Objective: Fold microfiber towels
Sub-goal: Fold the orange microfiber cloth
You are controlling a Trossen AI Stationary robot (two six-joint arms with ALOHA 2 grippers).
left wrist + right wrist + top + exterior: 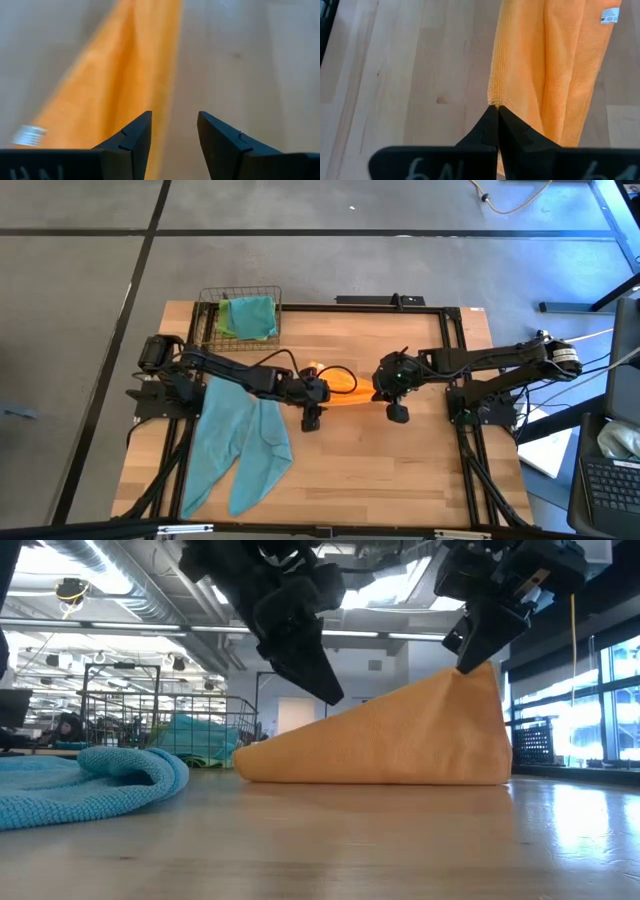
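- The table (400,470) is a pale wood top. Seen from above, a wire basket (240,302) at about eleven o'clock holds a lime green towel (228,320) and a teal one (255,315).
- Two teal towels (240,445) sprawl loose over the eight o'clock area, not yet folded (they overlap, so their edges are hard to separate).
- The orange towel (340,380) sits at the table's centre, between the two arms. Its long axis runs from nine to three o'clock. In the low view it makes a wedge: flat on the wood at one end, rising to a peak at the right gripper.
- The right gripper (495,107), in from three o'clock, is pinched tight on the towel's corner edge and holds it lifted.
- The left gripper (174,132), in from nine o'clock, hangs over the low end with its fingers spread and nothing between them; the cloth lies below and to one side.
- Risks, as I judge them: the pinch takes only a thin edge, so a quick pull could strip the corner free and drop the peak. If the left gripper closes where it hangs, it may catch only one layer or miss the cloth, and the fold would come out skewed. Dragging could also bunch the limp cloth.
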